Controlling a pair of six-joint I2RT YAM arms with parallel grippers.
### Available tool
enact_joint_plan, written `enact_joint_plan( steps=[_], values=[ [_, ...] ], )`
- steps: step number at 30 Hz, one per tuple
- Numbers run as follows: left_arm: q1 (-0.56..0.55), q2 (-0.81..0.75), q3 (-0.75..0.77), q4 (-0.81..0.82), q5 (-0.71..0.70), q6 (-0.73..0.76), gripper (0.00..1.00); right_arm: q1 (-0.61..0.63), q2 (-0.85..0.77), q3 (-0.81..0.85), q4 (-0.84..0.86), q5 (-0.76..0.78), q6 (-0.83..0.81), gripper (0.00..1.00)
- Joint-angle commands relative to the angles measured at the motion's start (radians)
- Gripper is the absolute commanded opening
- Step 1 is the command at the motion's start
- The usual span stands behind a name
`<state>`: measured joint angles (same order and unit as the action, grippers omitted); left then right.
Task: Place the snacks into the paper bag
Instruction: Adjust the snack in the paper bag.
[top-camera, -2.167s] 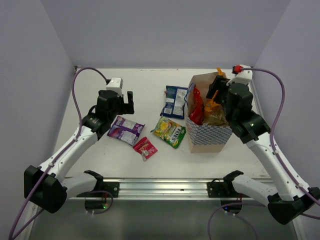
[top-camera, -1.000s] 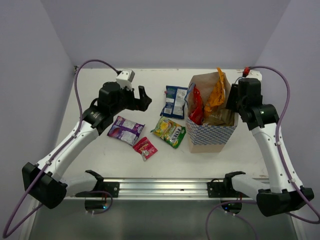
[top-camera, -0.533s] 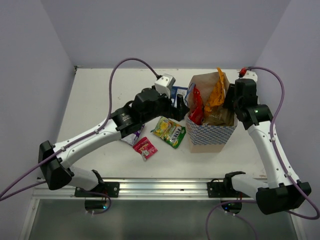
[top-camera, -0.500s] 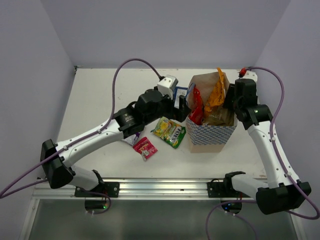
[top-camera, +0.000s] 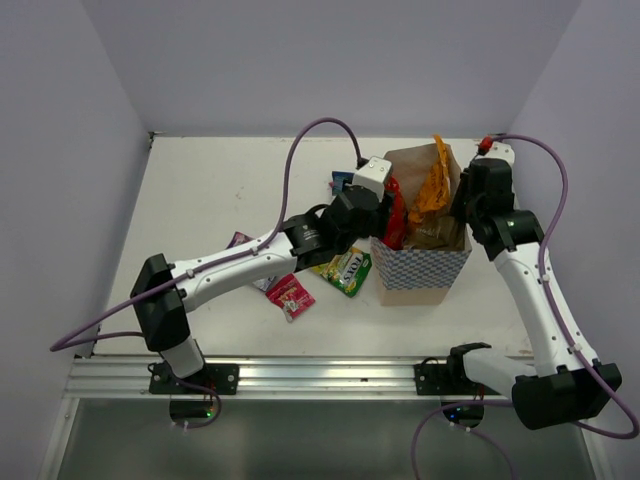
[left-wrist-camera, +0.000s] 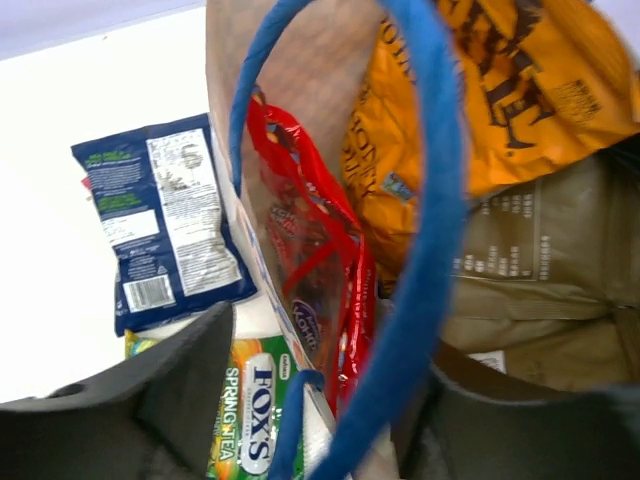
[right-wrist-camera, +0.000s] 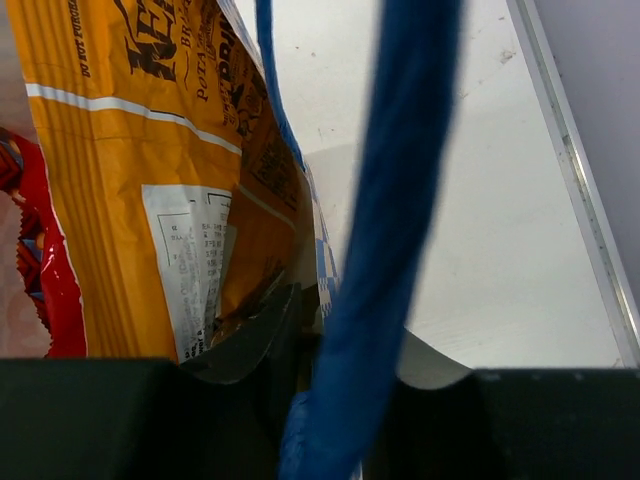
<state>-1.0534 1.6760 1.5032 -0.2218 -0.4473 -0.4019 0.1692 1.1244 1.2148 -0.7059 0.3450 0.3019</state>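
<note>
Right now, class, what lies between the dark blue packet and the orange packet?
The wall of the bag, then the red packet just inside it, with a blue handle looping across. The left wrist view shows this best.

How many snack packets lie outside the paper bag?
4: dark blue packet left of the paper bag, yellow-green packet nearer, pink-red packet nearest, purple packet mostly under the left arm. Others may be hidden.
</note>
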Motion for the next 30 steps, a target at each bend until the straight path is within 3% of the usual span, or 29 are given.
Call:
enact_joint_plan(
  steps=[1, 4, 5, 12, 15, 17, 18, 19, 21, 24, 26, 30],
  values=[
    [0.001, 0.017, 0.054, -0.004, -0.109, 0.044, 0.58, -0.003, -0.021, -0.015, 0.048, -0.011, 0.005, 0.28],
    [0.001, 0.036, 0.08, 0.015, -0.133, 0.089, 0.24, -0.002, -0.017, -0.009, 0.059, -0.015, 0.002, 0.08],
    [0.003, 0.051, 0.097, 0.018, -0.134, 0.106, 0.02, -0.002, -0.015, -0.005, 0.059, -0.02, 0.002, 0.0],
    [-0.037, 0.088, 0.345, 0.01, -0.117, 0.25, 0.0, 0.0, -0.075, 0.132, 0.035, -0.089, -0.012, 0.0],
    [-0.088, 0.033, 0.219, 0.18, -0.089, 0.279, 0.0, -0.002, -0.144, 0.054, 0.144, -0.057, -0.027, 0.0],
    [-0.044, 0.121, 0.291, -0.006, -0.013, 0.183, 0.0, -0.002, -0.103, 0.083, 0.061, -0.025, -0.032, 0.0],
    [-0.005, 0.149, 0.422, -0.093, 0.03, 0.128, 0.0, -0.003, -0.063, 0.145, 0.005, -0.05, -0.023, 0.0],
    [-0.007, 0.154, 0.42, -0.115, -0.002, 0.15, 0.0, -0.002, -0.074, 0.128, 0.005, -0.076, -0.023, 0.0],
    [-0.046, 0.088, 0.254, 0.089, -0.051, 0.214, 0.0, -0.002, -0.11, 0.013, 0.153, -0.08, -0.023, 0.0],
    [-0.028, 0.082, 0.267, 0.07, -0.068, 0.211, 0.0, -0.002, -0.071, 0.042, 0.085, -0.054, -0.014, 0.0],
    [-0.03, 0.08, 0.223, 0.137, -0.076, 0.23, 0.0, -0.002, -0.066, -0.009, 0.159, -0.022, -0.027, 0.0],
    [0.093, 0.185, 0.235, 0.064, 0.044, 0.127, 0.0, -0.004, -0.011, -0.086, 0.174, -0.008, -0.015, 0.0]
  ],
)
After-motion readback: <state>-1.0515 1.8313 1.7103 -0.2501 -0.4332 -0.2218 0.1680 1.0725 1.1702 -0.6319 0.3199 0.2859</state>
